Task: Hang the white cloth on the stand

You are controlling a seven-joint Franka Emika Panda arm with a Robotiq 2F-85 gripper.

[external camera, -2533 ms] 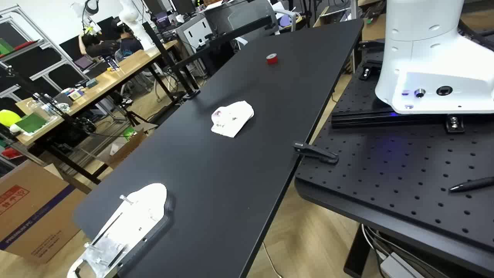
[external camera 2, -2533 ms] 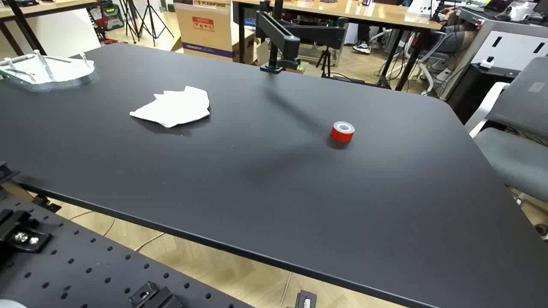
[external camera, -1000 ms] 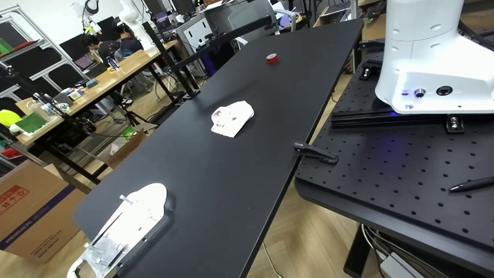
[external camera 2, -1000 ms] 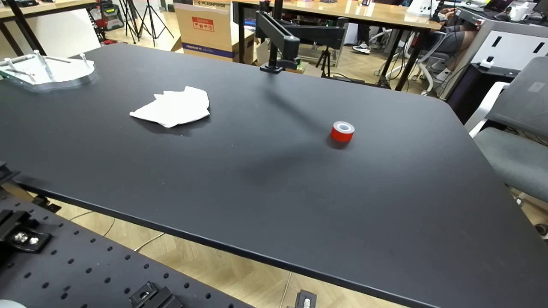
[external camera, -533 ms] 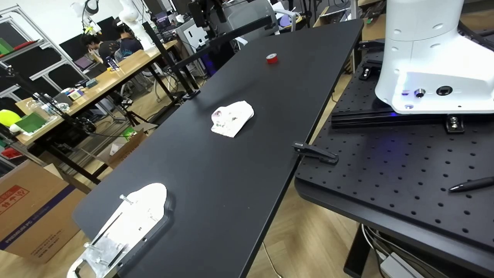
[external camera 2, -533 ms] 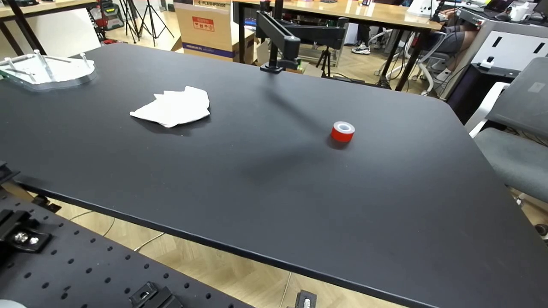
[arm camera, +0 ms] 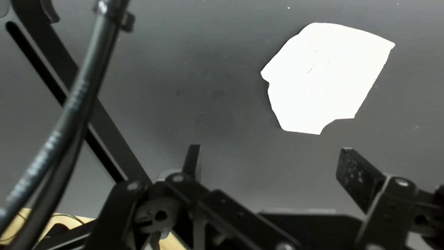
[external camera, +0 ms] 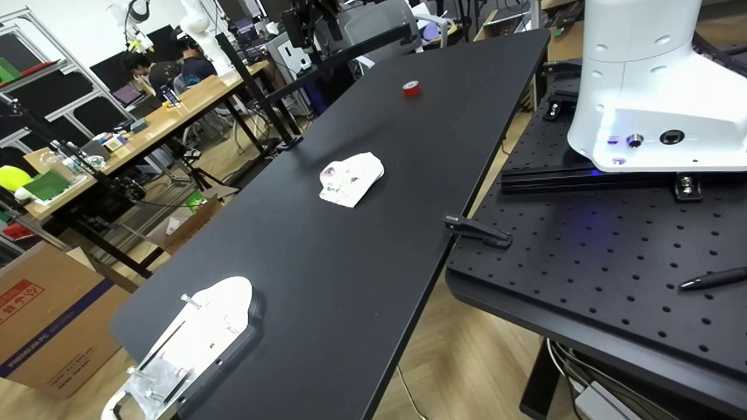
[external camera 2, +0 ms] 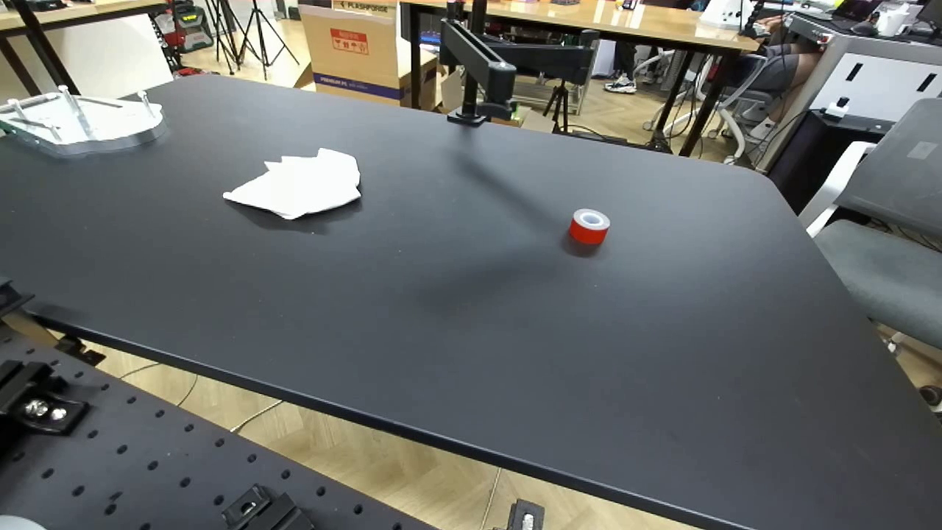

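Fingers [arm camera: 359,173] spread, black post [external camera: 255,88], red tape [external camera 2: 588,234], cloth [arm camera: 322,76] on table [external camera 2: 515,353]

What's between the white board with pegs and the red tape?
The cloth. It lies on the table between the board and the tape in both exterior views.

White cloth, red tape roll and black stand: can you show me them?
White cloth [arm camera: 322,78], in the wrist view: middle of its top side.
Red tape roll [external camera 2: 588,233], in an exterior view: its red outer side.
Black stand [external camera 2: 476,58], in an exterior view: the side of one of its arms.
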